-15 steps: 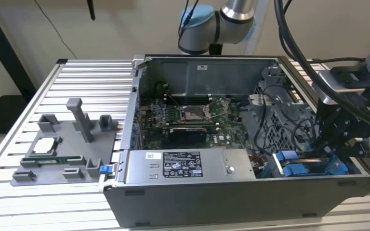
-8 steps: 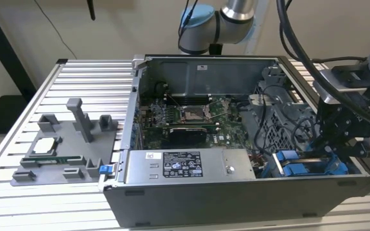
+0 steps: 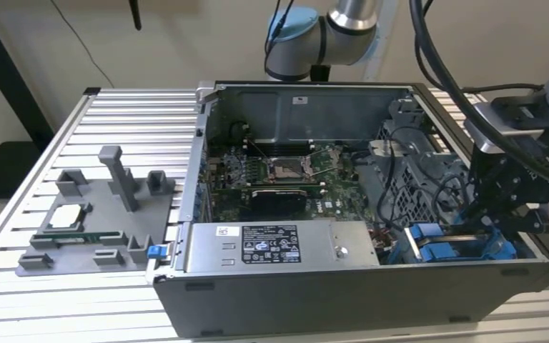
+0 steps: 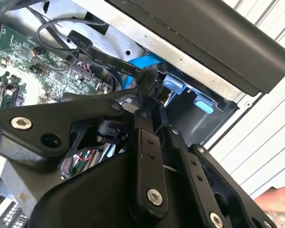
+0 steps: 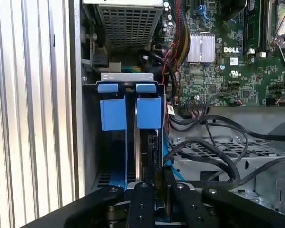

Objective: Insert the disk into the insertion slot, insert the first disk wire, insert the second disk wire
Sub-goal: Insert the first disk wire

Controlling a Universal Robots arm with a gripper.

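Black disk wire plug (image 4: pixel 145 80) sits pinched in the closed gripper (image 4: pixel 150 92), just ahead the disk (image 5: pixel 148 111) fills the insertion slot (image 5: pixel 127 76).

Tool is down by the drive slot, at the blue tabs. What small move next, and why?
Probably ease the tool slightly deeper toward the disk's exposed end. In the second wrist view it looks shut on the black wire's plug, beside the blue tabs, and the disk already sits in the slot.
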